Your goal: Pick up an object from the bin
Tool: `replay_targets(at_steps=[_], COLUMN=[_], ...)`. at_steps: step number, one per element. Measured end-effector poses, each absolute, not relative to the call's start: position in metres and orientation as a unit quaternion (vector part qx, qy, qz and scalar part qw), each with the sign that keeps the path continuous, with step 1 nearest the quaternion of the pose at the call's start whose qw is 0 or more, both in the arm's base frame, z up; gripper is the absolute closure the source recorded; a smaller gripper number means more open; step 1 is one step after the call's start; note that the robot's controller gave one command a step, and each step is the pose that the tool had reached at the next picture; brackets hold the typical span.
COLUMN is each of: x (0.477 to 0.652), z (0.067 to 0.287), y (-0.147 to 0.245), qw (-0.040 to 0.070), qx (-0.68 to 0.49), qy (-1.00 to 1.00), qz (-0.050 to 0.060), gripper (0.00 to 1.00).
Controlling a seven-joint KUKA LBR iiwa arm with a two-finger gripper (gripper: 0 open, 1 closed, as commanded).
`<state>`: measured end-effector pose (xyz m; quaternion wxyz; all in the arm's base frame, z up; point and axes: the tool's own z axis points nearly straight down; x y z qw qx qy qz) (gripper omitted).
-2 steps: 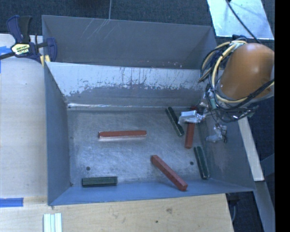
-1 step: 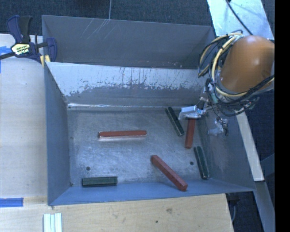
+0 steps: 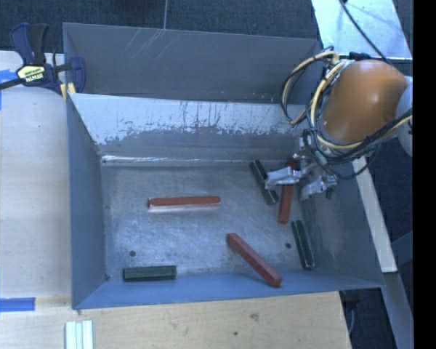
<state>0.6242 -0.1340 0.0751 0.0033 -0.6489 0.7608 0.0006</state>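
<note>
The arm's gripper (image 3: 296, 182), beneath its glossy orange dome (image 3: 360, 100), hangs low at the right side of the scuffed grey metal bin (image 3: 203, 122). A short red-brown stick (image 3: 284, 209), matte and square-edged, has its upper end directly under the gripper; whether it is clasped cannot be told from this angle. A dark green bar (image 3: 259, 174) lies just beside it on the left. A second green bar (image 3: 303, 246) lies nearer the front wall.
</note>
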Motion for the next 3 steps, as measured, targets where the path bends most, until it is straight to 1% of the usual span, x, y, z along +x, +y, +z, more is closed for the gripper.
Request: replay_targets(at_steps=[1, 2, 3], x=[0.626, 0.626, 0.627], z=[0.077, 0.077, 0.097], y=[-0.131, -0.133, -0.133], qw=[0.004, 0.003, 0.003], qx=[-0.648, -0.648, -0.647], qy=[0.761, 0.762, 0.763], qz=[0.001, 0.000, -0.001], gripper=[0.00, 1.00, 1.00])
